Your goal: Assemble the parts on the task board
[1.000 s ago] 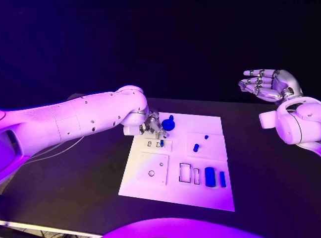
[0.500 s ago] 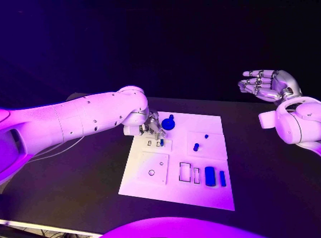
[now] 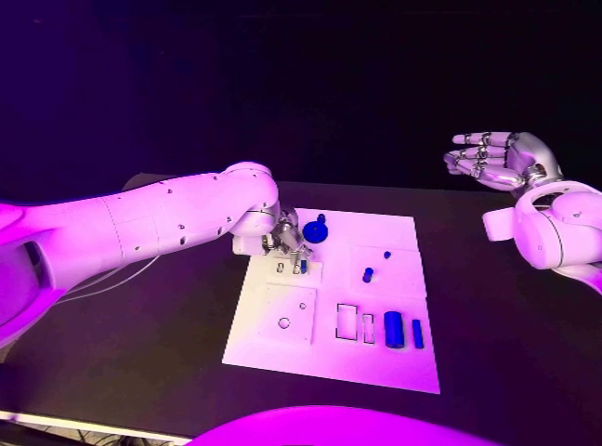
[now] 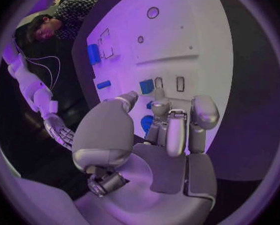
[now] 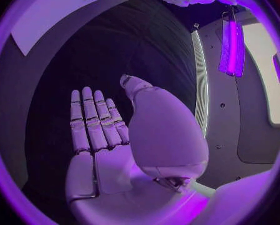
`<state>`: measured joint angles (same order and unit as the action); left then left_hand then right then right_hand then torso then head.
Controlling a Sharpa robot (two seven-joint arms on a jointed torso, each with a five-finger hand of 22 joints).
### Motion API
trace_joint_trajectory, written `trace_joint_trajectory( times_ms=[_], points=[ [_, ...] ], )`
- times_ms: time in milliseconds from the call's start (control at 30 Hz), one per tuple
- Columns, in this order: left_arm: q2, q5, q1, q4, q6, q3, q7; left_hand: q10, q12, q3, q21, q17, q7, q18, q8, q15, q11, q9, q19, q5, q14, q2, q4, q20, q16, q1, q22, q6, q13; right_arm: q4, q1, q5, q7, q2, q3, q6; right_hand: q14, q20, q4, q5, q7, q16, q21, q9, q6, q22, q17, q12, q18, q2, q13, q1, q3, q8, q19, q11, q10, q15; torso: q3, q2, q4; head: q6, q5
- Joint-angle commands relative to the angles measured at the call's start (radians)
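Insertion work is under way at the far-left corner of the task board [image 3: 331,364], where the left hand [image 3: 282,238] hangs low with its fingers bunched downward over a small block that carries two narrow slots [image 3: 289,269]. A small blue part [image 4: 146,86] sits right at the fingertips [image 4: 159,95] in the left wrist view, but whether it is pinched or merely touched I cannot tell from these angles. Just beyond the hand lies a round blue part [image 3: 315,232], and further along the board are a small blue peg [image 3: 367,276] near the middle and two blue bars [image 3: 403,331] side by side near the right edge, next to empty rectangular recesses [image 3: 355,324]. The right hand [image 3: 504,160] is raised well clear of the table, holding nothing, fingers loosely curved and spread. Judging by this, the next move calls for a careful straight-down seating of the piece at the slot, with fine alignment before pressing.
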<state>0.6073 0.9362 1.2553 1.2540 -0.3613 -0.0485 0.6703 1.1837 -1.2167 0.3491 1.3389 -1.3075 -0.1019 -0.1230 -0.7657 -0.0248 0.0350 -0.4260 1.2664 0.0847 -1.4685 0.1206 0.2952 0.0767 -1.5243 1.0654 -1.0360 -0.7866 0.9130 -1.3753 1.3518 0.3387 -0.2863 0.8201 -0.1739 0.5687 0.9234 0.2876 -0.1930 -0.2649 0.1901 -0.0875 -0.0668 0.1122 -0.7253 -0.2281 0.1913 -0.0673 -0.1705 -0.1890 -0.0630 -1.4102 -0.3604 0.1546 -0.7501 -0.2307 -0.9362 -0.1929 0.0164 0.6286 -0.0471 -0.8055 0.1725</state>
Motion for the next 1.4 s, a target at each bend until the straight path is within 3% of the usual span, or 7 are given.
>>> trace_joint_trajectory(
  times_ms=[33, 933, 1067, 1400],
  points=[
    [-0.004, -0.023, 0.000, -0.002, -0.032, -0.001, -0.010, -0.009, 0.002, 0.006, -0.001, -0.146, -0.005, 0.016, 0.005, 0.000, 0.000, -0.002, -0.008, 0.004, -0.054, 0.000, -0.004, 0.001, 0.003, 0.014, -0.003, 0.002, 0.002, 0.001, -0.001, 0.004, -0.004, -0.002, 0.000, -0.019, 0.005, 0.001, 0.003, 0.003, 0.098, 0.003, -0.004, 0.001, -0.008, 0.002, -0.001, 0.002, 0.000, 0.007, -0.001, 0.002, 0.001, -0.002, -0.009, 0.002, 0.004, 0.004, 0.0002, 0.000, 0.0001, 0.000, -0.001],
    [-0.007, -0.052, -0.001, -0.004, -0.051, -0.004, -0.020, -0.012, 0.000, 0.021, 0.002, -0.146, -0.005, 0.016, 0.003, 0.000, -0.001, -0.006, -0.011, 0.004, -0.053, -0.010, -0.005, 0.004, 0.003, 0.046, -0.005, -0.004, 0.005, 0.007, -0.003, 0.004, 0.002, -0.009, -0.001, -0.029, 0.016, 0.001, 0.006, 0.003, 0.096, 0.001, -0.004, 0.004, -0.038, 0.007, -0.004, -0.001, -0.001, 0.013, -0.001, 0.005, 0.001, 0.003, -0.014, 0.005, -0.007, 0.006, 0.0004, 0.000, 0.0003, -0.001, 0.000],
    [-0.009, -0.052, -0.001, -0.007, -0.050, -0.004, -0.019, -0.012, 0.000, 0.059, 0.006, -0.148, -0.002, 0.016, 0.006, -0.002, -0.003, -0.008, -0.012, 0.002, -0.054, -0.034, -0.007, 0.004, 0.002, 0.094, -0.010, -0.005, 0.008, 0.008, -0.004, 0.004, 0.002, -0.009, -0.001, -0.030, 0.016, 0.001, 0.006, 0.003, 0.096, 0.001, -0.004, 0.004, -0.038, 0.007, -0.004, -0.001, -0.001, 0.013, -0.001, 0.005, 0.001, 0.003, -0.014, 0.005, -0.007, 0.006, 0.0002, 0.001, 0.0002, -0.002, -0.001],
    [-0.012, -0.053, -0.001, -0.011, -0.051, -0.006, -0.020, -0.011, 0.002, 0.128, 0.010, -0.150, 0.002, 0.017, 0.005, -0.005, -0.007, -0.015, -0.013, 0.003, -0.055, -0.041, -0.013, 0.003, 0.001, 0.152, -0.015, -0.006, 0.012, 0.007, -0.005, 0.005, 0.005, -0.010, -0.001, -0.033, 0.017, 0.001, 0.006, 0.003, 0.095, 0.001, -0.004, 0.005, -0.040, 0.008, -0.005, -0.001, -0.001, 0.014, -0.001, 0.006, 0.001, 0.004, -0.014, 0.005, -0.008, 0.007, 0.0005, 0.000, -0.0005, -0.005, -0.002]
  ],
)
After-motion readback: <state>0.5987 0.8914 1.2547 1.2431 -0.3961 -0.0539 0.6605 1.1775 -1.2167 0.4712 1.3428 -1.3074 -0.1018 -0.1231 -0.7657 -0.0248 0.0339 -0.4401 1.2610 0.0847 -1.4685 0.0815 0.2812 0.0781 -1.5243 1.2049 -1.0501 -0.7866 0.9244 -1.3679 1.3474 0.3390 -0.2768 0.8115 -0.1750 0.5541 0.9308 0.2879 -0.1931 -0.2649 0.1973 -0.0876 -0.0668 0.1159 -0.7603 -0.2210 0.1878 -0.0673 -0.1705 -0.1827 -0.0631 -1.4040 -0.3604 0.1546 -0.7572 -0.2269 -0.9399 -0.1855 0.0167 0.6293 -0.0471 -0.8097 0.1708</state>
